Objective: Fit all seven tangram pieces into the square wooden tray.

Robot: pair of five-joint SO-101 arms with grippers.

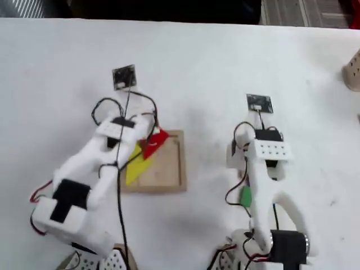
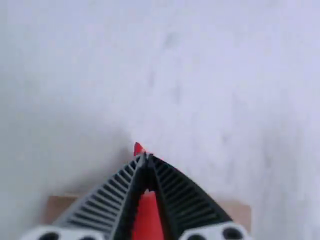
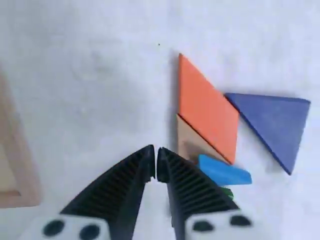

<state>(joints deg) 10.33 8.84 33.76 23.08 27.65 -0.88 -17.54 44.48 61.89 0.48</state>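
My left gripper (image 2: 146, 161) is shut on a red piece (image 2: 147, 216), whose tip pokes out past the fingertips. In the high view the red piece (image 1: 156, 140) hangs over the back left part of the square wooden tray (image 1: 169, 169), and a yellow piece (image 1: 137, 161) lies in the tray's left side. My right gripper (image 3: 155, 163) is shut and holds nothing, just short of a cluster on the table: an orange parallelogram (image 3: 207, 107), a dark blue triangle (image 3: 275, 122), a light blue piece (image 3: 225, 171), a tan piece (image 3: 187, 142) and a green piece (image 3: 227, 192).
The right arm (image 1: 270, 152) stands right of the tray and hides most of the cluster; a green piece (image 1: 245, 196) peeks out beside it. A pegged wooden block (image 1: 352, 70) sits at the far right edge. The tray's rim (image 3: 20, 165) is near the right gripper.
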